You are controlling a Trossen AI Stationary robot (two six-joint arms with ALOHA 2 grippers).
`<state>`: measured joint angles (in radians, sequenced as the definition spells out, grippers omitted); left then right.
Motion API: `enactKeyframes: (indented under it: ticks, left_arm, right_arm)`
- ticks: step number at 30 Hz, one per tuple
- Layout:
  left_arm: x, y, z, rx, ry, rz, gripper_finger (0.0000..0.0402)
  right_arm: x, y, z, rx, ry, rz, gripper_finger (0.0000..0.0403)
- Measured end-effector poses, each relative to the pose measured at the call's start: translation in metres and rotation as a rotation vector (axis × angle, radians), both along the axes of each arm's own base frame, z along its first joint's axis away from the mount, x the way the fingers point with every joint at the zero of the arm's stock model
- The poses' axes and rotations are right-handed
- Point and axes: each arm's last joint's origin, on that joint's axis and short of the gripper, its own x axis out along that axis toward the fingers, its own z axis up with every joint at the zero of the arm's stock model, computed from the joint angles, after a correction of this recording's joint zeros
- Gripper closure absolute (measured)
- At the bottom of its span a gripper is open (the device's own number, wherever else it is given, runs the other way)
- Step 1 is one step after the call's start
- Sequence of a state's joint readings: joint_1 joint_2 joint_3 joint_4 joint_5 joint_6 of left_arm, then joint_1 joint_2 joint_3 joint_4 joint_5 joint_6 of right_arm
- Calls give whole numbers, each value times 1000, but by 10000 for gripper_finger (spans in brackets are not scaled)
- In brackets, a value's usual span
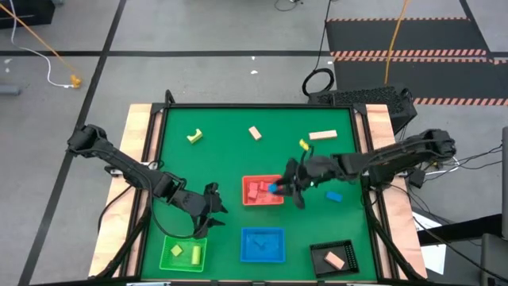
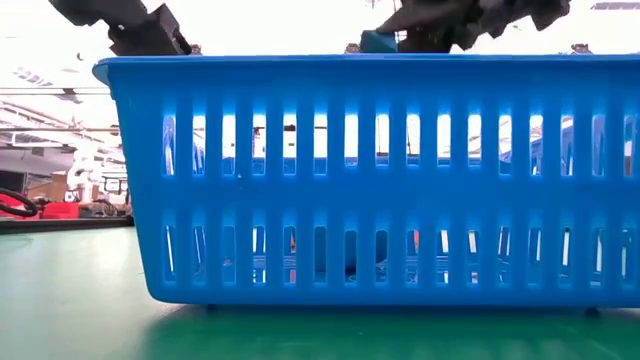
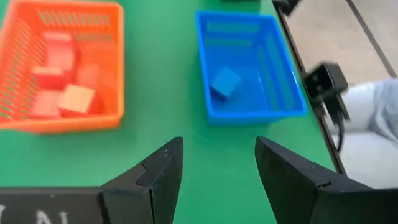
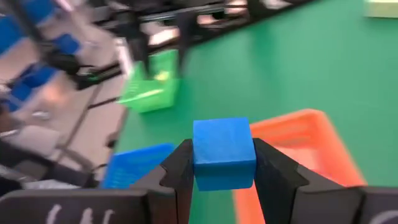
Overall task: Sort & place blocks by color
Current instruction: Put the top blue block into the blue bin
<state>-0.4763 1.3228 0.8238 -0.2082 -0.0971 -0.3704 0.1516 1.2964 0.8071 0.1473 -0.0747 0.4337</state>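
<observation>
Grey concrete flooring is surrounding a green table (image 1: 230, 159) with pale wooden side rails, seen from above; black-and-orange striped mats are lying at the upper right of the frame and cables are trailing across the floor.

Four slatted plastic trays are sitting on the felt-like green surface. A red tray (image 1: 262, 191) at centre is holding several red blocks (image 1: 255, 189). A green tray (image 1: 184, 253) at lower left is holding two yellow blocks (image 1: 176, 251). A blue tray (image 1: 263, 245) at lower centre is holding one blue cube (image 3: 225, 82). A black tray (image 1: 332, 257) at lower right is holding a tan block (image 1: 335, 259).

Loose pieces are lying in the upper half of the table: a yellow arch (image 1: 194, 136) at left, a small tan bar (image 1: 255, 133) near centre, a long tan bar (image 1: 322, 135) at right. A blue block (image 1: 334, 195) is lying right of the red tray.

The right gripper (image 1: 279, 187) is hovering at the red tray's right edge, its dark fingers clamping a smooth blue cube (image 4: 223, 153) squarely between them. The left gripper (image 1: 213, 200) is waiting left of the red tray, above the green tray, its fingers (image 3: 155, 177) spread apart around nothing.

At table height, the blue tray's slotted wall (image 2: 380, 170) is filling the frame.
</observation>
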Motion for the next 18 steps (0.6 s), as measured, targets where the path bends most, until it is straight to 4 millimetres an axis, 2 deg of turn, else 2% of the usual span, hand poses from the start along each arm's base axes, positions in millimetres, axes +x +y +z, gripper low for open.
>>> enactKeyframes:
  ticks: [5,10,14,18]
  left_arm:
    - [4,1,5,29,-79,78,199]
    - [7,1,8,25,-126,107,199]
    - [8,2,10,16,-147,113,199]
    - [9,2,11,9,-165,120,199]
  right_arm:
    - [13,40,-9,31,-101,74,287]
    - [25,73,-33,85,-137,145,287]
    - [31,90,-49,136,-162,173,287]
    - [34,98,-64,171,-138,178,284]
